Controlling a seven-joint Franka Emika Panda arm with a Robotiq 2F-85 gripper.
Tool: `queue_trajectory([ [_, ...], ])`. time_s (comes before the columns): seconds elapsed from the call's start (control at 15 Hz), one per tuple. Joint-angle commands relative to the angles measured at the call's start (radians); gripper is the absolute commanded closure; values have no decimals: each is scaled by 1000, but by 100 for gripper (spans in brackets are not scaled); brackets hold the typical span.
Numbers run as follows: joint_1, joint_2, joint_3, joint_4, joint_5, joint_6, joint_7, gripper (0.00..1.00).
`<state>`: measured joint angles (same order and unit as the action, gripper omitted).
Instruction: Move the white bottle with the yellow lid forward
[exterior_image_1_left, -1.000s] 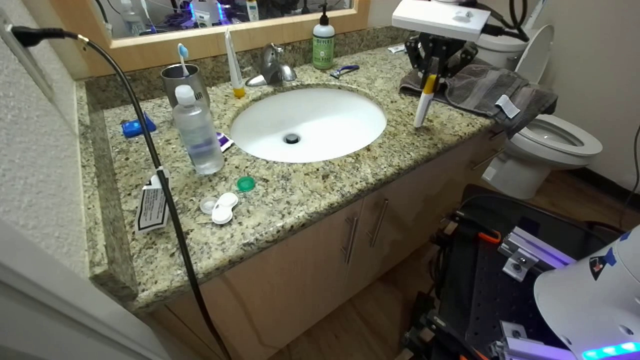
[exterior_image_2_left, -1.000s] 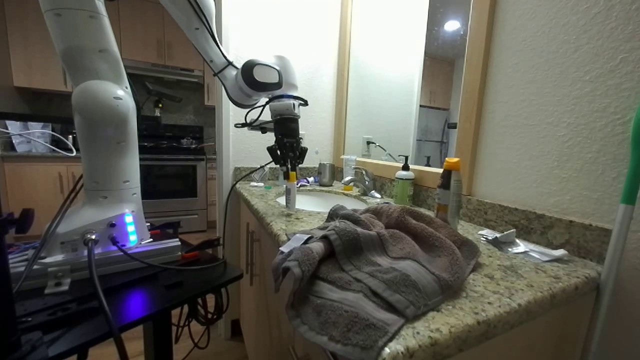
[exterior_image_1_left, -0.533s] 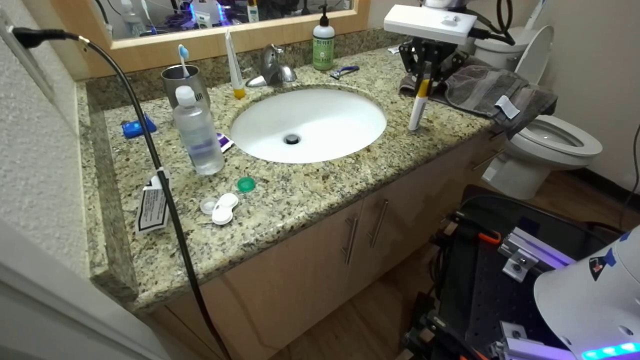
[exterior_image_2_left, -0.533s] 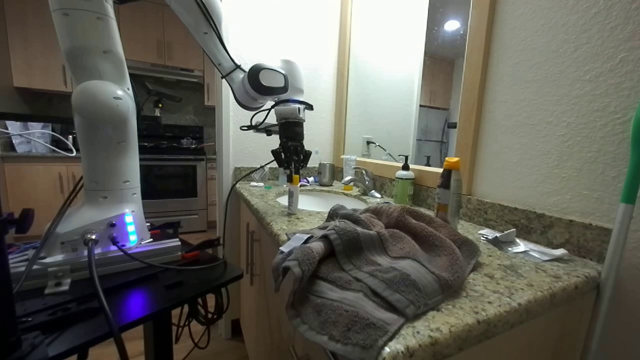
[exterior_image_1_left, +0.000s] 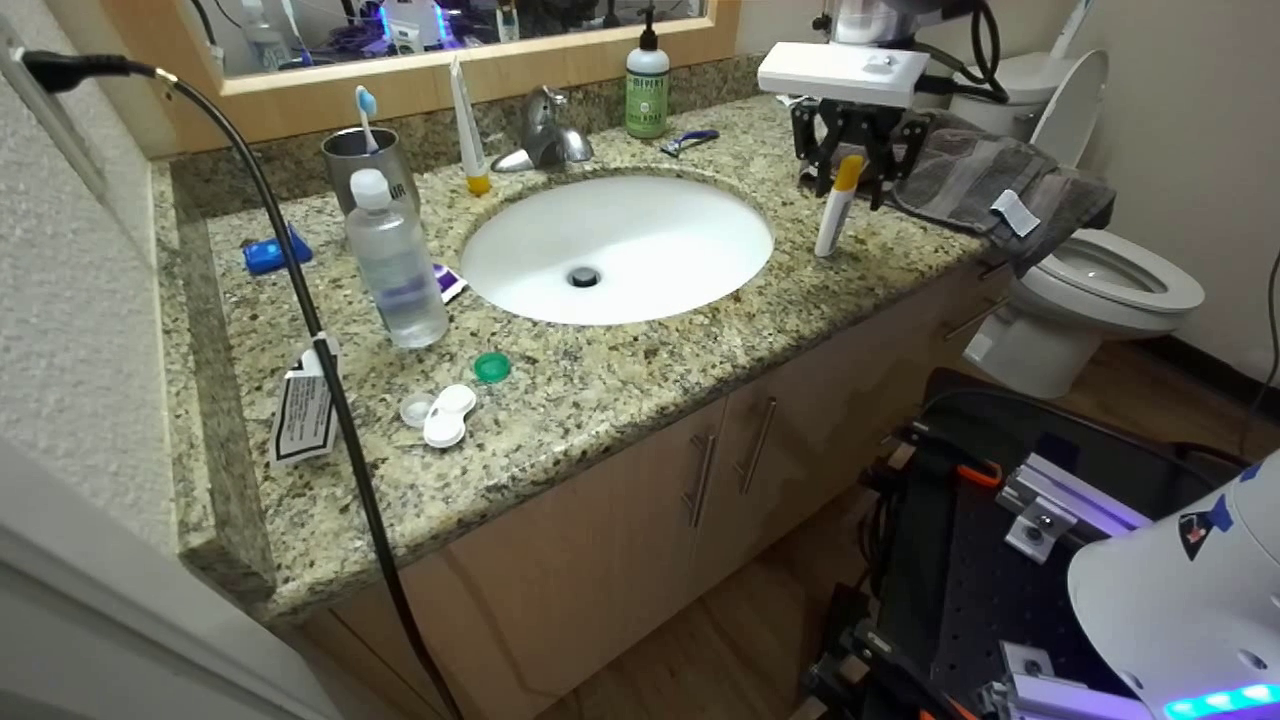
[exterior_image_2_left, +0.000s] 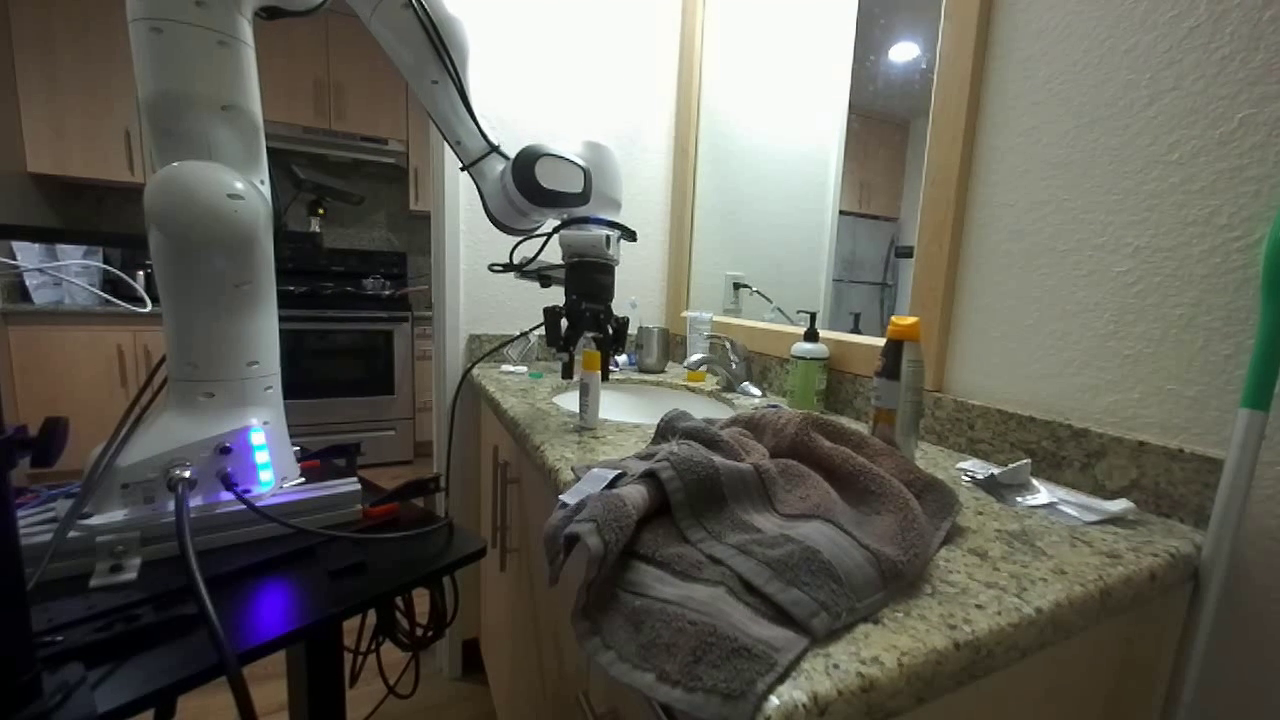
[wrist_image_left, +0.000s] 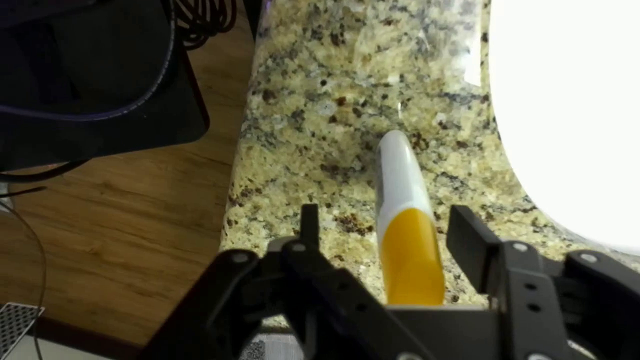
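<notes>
The white bottle with the yellow lid (exterior_image_1_left: 835, 218) stands upright on the granite counter, beside the sink. My gripper (wrist_image_left: 383, 212) is open above and around its lid. In the wrist view, the yellow lid (wrist_image_left: 411, 255) rises between the two fingers, with a gap on each side; the right finger (wrist_image_left: 472, 245) is the nearer one. Part of the lid's top is hidden behind the gripper's own parts. In an exterior view the bottle (exterior_image_2_left: 589, 402) shows in front of the spread fingers, its lid fully visible.
The white sink (exterior_image_1_left: 600, 215) lies close beside the bottle. A crumpled grey towel (exterior_image_2_left: 740, 520) covers the counter nearby. A green soap bottle (exterior_image_1_left: 647, 95), a razor (exterior_image_1_left: 690, 141) and the faucet (exterior_image_1_left: 547, 130) are at the back. A clear bottle (exterior_image_1_left: 400, 275) stands across the sink.
The gripper, shut on the lid before, has come down with the bottle until it stood on the counter. Its fingers have now spread apart and the bottle is let go.
</notes>
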<state>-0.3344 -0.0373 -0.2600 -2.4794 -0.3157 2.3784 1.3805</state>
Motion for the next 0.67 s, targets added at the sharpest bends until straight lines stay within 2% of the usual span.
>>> queue_trajectory([
  [0.0,15,40,-5,56,-16,-49,4,2],
  [0.27,32,-30,3,105,-78,-143,13,0],
  [0.47,37,-123,14,133,-112,-242,-29,0],
  [0.53,31,-57,9,126,-93,-170,-1,0],
  [0.6,30,-85,15,135,-97,-202,-7,0],
])
